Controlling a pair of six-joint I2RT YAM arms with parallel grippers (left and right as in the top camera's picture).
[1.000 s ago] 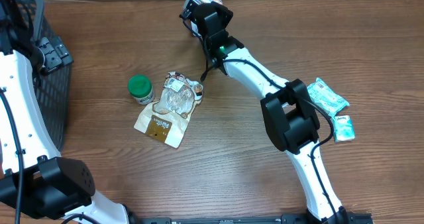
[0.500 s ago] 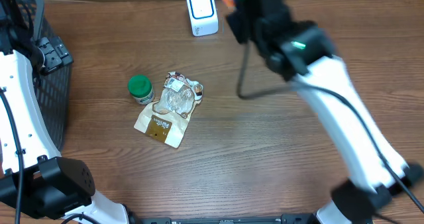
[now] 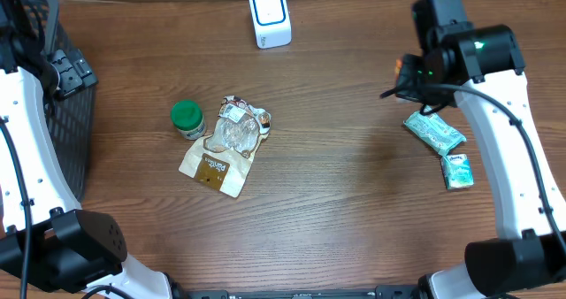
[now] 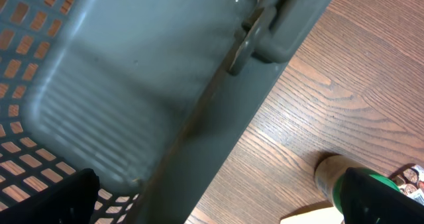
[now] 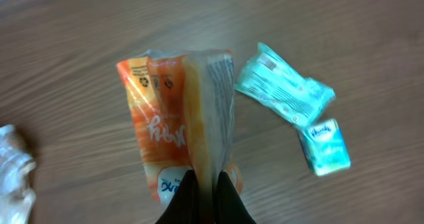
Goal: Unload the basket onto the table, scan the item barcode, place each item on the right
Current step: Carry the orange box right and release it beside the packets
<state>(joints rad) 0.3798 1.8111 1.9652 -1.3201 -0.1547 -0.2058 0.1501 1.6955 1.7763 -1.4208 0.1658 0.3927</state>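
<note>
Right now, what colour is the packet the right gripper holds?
Orange packet with white lettering, pinched by the right gripper; clearest in the right wrist view.

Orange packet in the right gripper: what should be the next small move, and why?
Probably lower it and let go beside the teal packs. The right gripper is shut on the orange packet, which was at the scanner a second ago and now hangs near those two packs, likely the finished pile.

One scanner (image 3: 269, 16). Left of it, one basket (image 3: 71, 140). Below-left of it, one jar (image 3: 187, 118) and one pouch (image 3: 217, 162). Right of it, two teal packs (image 3: 434, 131) and one orange packet (image 5: 159, 131).
</note>
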